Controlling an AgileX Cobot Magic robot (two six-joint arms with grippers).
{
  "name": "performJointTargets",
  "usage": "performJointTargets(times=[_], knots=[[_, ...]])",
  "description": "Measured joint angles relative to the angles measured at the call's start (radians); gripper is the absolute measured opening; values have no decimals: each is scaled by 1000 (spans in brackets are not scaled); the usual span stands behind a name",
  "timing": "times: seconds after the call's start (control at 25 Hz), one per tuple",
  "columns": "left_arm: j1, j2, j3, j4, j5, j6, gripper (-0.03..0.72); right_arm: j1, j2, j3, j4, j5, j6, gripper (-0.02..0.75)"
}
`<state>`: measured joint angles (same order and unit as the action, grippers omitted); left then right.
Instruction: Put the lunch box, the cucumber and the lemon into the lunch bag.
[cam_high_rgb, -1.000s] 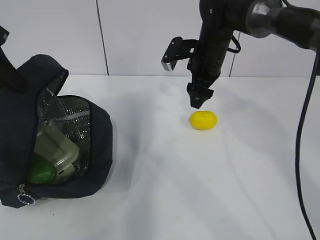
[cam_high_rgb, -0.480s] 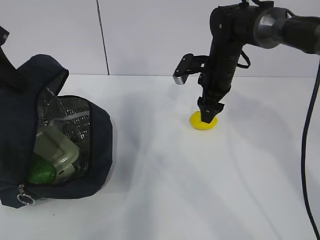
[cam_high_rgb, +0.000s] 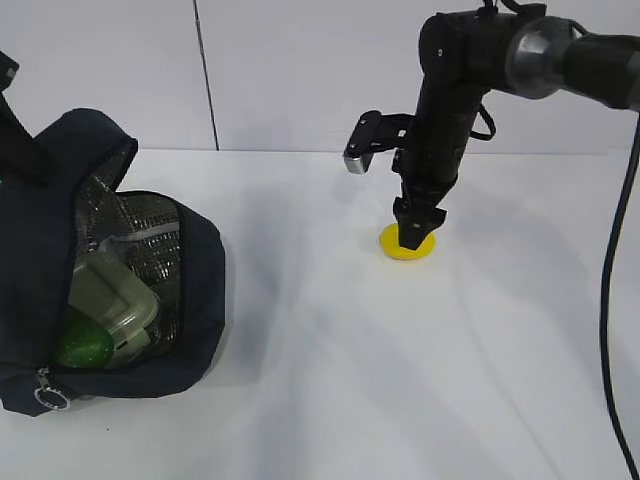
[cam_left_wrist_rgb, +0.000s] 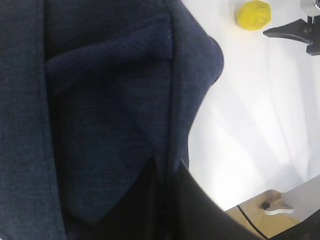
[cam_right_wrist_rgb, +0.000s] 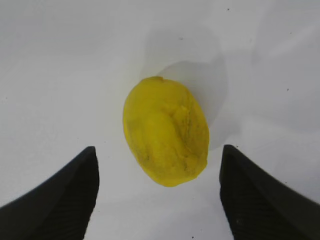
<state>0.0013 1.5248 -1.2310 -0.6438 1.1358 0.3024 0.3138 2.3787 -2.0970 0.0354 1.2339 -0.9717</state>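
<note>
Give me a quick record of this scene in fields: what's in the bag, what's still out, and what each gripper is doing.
lunch bag: lying open on the table's left
in bag: lunch box, cucumber
still out: lemon, on the table
right gripper: open, fingers either side of the lemon, not touching it
left gripper: shut, hidden against the bag's fabric
left to do: lemon into the bag

Bright, even light washes out the white surface (cam_high_rgb: 330, 400) in the exterior view, where only faint, soft-edged shadows spread toward 7 o'clock from the arm. In the right wrist view the lemon (cam_right_wrist_rgb: 166, 131) is sharp and throws a pale grey shadow toward 1 o'clock, while the dark fingertips (cam_right_wrist_rgb: 60, 200) at 7 and 5 o'clock are slightly soft. The left wrist view is dim and blurred over the near navy lunch bag (cam_left_wrist_rgb: 100, 125), overexposed toward 3 o'clock.
</note>
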Motion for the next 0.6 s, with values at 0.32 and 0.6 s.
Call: performJointTargets(times=[0.32,0.6], knots=[[0,0,0,-2,0,0,7,0,30,1,-2,-4,-2,582],[0,0,0,-4,0,0,7,0,54,1,0,-6,-2,582]])
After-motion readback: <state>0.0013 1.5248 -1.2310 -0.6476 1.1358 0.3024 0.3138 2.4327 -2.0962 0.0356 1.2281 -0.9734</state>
